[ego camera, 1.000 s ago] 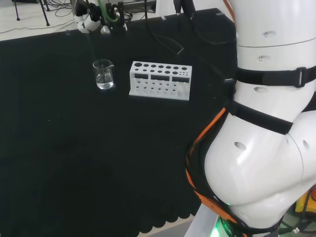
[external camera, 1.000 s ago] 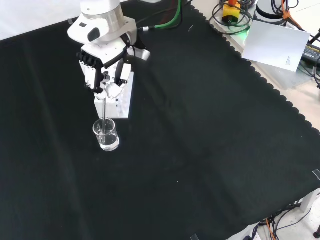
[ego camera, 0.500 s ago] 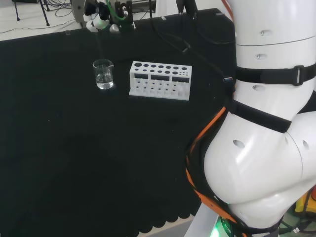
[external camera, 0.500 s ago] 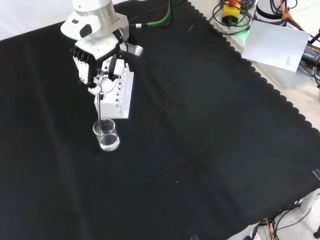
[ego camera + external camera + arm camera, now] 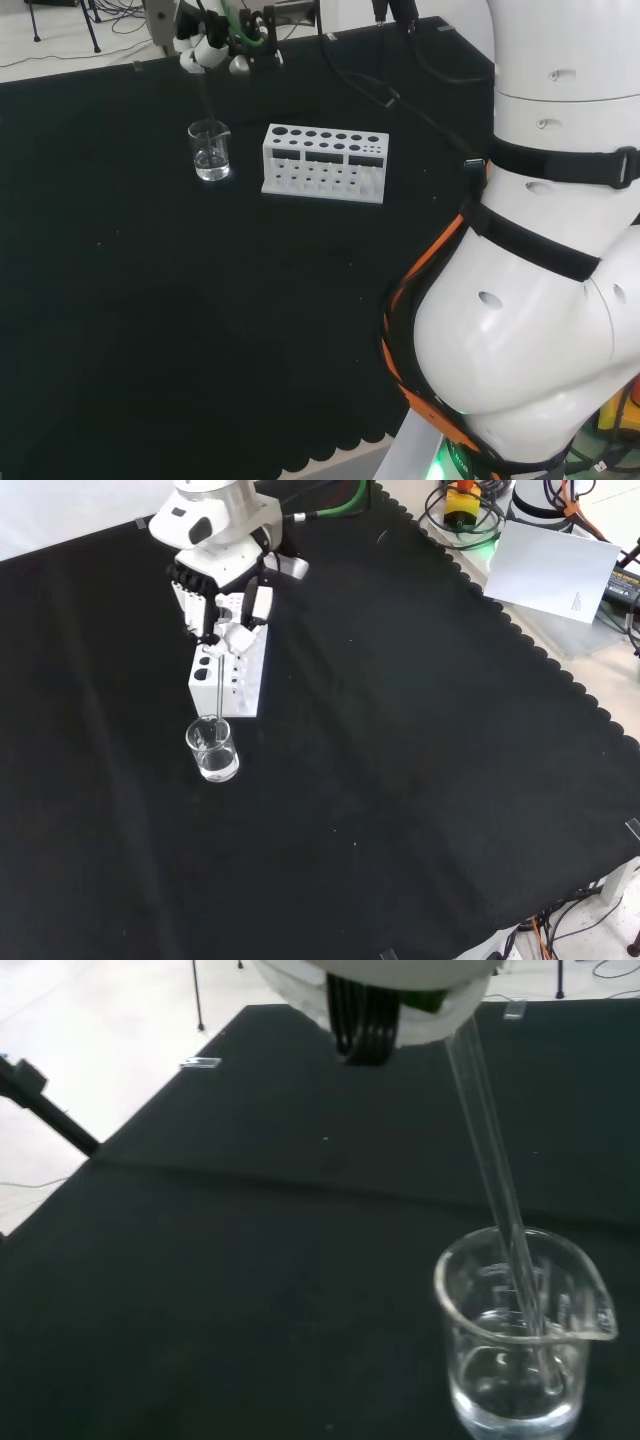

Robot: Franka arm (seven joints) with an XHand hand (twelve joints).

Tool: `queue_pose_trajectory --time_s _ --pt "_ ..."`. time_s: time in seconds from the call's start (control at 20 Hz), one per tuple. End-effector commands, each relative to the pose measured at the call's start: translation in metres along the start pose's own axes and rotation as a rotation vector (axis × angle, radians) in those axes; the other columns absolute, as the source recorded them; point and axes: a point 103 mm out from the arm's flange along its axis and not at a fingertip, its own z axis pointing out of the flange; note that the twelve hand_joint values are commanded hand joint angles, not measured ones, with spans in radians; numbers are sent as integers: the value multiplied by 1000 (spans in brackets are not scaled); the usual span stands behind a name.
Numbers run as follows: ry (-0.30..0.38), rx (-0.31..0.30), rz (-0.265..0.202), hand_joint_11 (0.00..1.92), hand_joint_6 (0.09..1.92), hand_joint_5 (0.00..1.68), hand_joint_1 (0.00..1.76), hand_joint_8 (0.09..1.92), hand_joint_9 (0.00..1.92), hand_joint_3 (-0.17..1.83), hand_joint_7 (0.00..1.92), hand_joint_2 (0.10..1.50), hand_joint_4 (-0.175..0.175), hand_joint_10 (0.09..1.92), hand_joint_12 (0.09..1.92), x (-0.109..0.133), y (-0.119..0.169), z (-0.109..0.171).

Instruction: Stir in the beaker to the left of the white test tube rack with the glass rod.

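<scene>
Fingers [image 5: 212,600] of the hand [image 5: 222,585] pinch a glass rod [image 5: 497,1195], its lower end inside the beaker [image 5: 212,749] beside the rack [image 5: 324,163]; no legible writing.

1. In the head view the hand [image 5: 215,45] is cut off by the top edge.
2. The glass rod [image 5: 495,1175] is faint against the cloth in the head view; its upper end is hidden in the hand's blurred white part in the wrist view.
3. The beaker [image 5: 522,1340] is cropped at the wrist view's lower edge.
</scene>
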Motion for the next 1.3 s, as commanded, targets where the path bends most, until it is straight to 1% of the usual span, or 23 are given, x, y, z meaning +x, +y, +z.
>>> queue_pose_trajectory --time_s 0.05,0.15,0.25,0.5,0.65,0.85,1.05,1.15,1.3 --pt "-3 7 -42 1546 652 1098 1304 1070 1628 568 1189 767 -175 920 892 31 16 9" --pt "2 11 -48 1546 652 1098 1304 1070 1628 569 1189 767 -175 920 893 35 26 12" --pt "10 8 -49 1546 652 1098 1304 1071 1628 569 1189 767 -175 921 893 33 34 15" --pt "26 -9 -55 1546 651 1097 1304 1074 1628 570 1187 767 -175 921 894 20 47 11" --pt "23 -19 -44 1545 651 1096 1304 1076 1628 568 1186 769 -175 922 895 9 48 3" --pt "8 -33 -11 1545 652 1096 1304 1078 1628 567 1185 770 -175 923 896 -11 43 -7" --pt "2 -39 13 1545 652 1095 1304 1080 1628 565 1183 771 -175 923 896 -27 29 -13" --pt "-1 -41 22 1545 652 1095 1304 1081 1627 565 1183 771 -175 924 897 -30 21 -13" --pt "-3 -38 25 1545 652 1096 1304 1082 1627 565 1182 771 -175 924 897 -27 10 -11"
